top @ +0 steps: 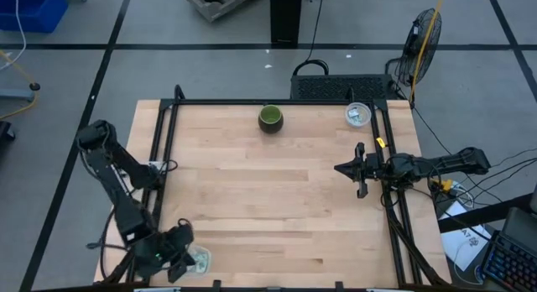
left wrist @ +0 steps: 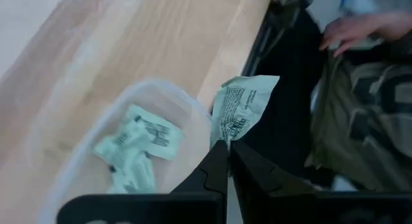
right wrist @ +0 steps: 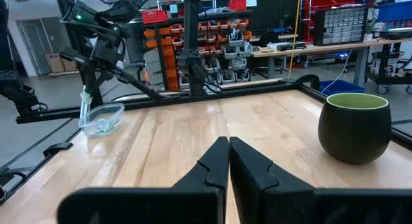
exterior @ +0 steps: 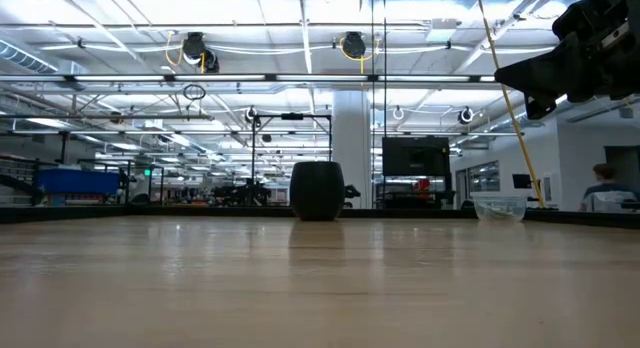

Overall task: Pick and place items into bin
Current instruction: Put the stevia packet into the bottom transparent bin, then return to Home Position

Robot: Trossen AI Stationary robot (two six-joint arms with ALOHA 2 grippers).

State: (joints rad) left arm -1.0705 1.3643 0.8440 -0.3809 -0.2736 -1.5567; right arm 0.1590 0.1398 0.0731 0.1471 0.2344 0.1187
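A clear plastic bin [left wrist: 77, 159] stands at the table's near left corner [top: 200, 259] and holds a few pale green-and-white packets [left wrist: 132, 150]. My left gripper [left wrist: 226, 147] is right above the bin's edge, shut on one more packet [left wrist: 243, 108]. The right wrist view shows that gripper [right wrist: 85, 89] and the bin [right wrist: 102, 118] from afar. My right gripper [top: 342, 168] hovers shut over the table's right side, touching nothing. The dark green bowl [top: 270, 117] rests on its base near the far edge. My left gripper pinches the packet's end [left wrist: 222, 139] between its two fingertips, coming from above. The packet is lifted and hangs past the fingertips [right wrist: 84, 100], over the rim of the bin, crumpled and slightly twisted.
A second small clear container [top: 358, 115] sits at the far right corner, near the bowl [right wrist: 354, 126]. Black frame rails [top: 164, 149] run along the table's left, right and far edges. A person's hand [left wrist: 360, 28] shows beyond the near edge. Bare wood spreads across the middle.
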